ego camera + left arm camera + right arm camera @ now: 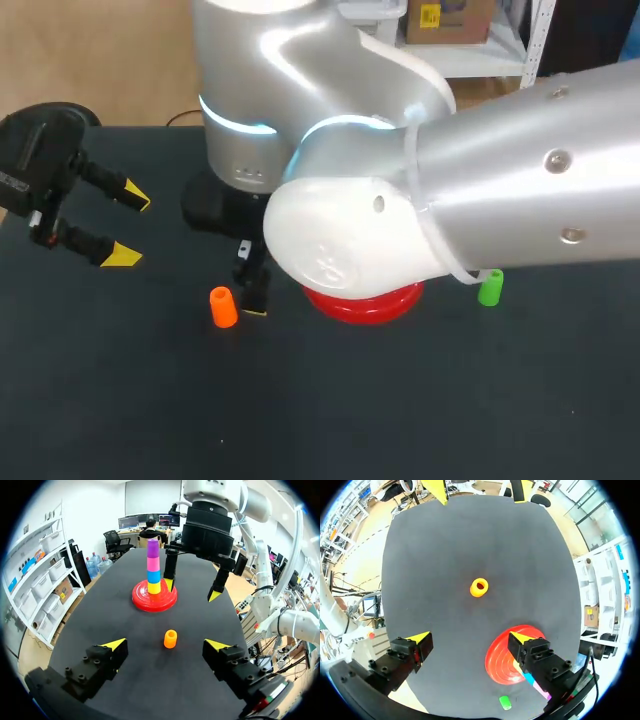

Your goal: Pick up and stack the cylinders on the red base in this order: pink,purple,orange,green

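Step in hand: orange. The purple cylinder (152, 547) tops the stack on the red base (154, 599). The orange cylinder (222, 307) stands mid-table, left of the base. Your left gripper (128, 226) and right gripper (470, 637) gape empty. Next, centre the right over orange, descend, clamp.

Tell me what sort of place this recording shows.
Probably a robotics lab bench: a black table, a left end effector and right end effector above it, a red base with stacked cylinders.
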Robot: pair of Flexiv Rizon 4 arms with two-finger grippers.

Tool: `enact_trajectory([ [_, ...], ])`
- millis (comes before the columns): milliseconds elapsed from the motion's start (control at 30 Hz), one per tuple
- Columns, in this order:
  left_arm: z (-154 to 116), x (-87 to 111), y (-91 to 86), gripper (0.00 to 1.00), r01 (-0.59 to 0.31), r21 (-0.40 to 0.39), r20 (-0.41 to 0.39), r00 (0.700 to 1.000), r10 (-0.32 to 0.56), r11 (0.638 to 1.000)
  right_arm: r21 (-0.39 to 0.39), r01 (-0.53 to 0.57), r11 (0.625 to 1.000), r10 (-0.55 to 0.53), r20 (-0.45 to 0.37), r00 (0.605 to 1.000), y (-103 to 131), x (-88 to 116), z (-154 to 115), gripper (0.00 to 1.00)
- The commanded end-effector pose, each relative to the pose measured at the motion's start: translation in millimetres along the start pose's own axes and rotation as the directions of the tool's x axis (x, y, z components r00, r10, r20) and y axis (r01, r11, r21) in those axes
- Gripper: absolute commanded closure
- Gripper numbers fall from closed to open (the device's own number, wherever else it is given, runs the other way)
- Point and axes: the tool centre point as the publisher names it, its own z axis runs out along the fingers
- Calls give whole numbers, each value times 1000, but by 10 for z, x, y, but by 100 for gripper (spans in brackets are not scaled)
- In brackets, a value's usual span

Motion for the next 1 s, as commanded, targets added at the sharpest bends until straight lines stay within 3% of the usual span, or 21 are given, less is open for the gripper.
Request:
enact_trajectory([
  [33,-2,8,3,0,-2,0,2,1000,2,1000,2,-1,1000,1,5,1000,7,23,-3,0],
  [233,-2,8,3,0,-2,0,2,1000,2,1000,11,-21,1000,21,19,1000,16,103,33,0],
  [533,-2,8,3,0,-2,0,2,1000,2,1000,-17,45,999,-44,74,996,-117,-224,345,0],
  [1000,-2,8,3,0,-2,0,2,1000,2,1000,-67,79,995,-72,91,993,-246,-468,567,0],
])
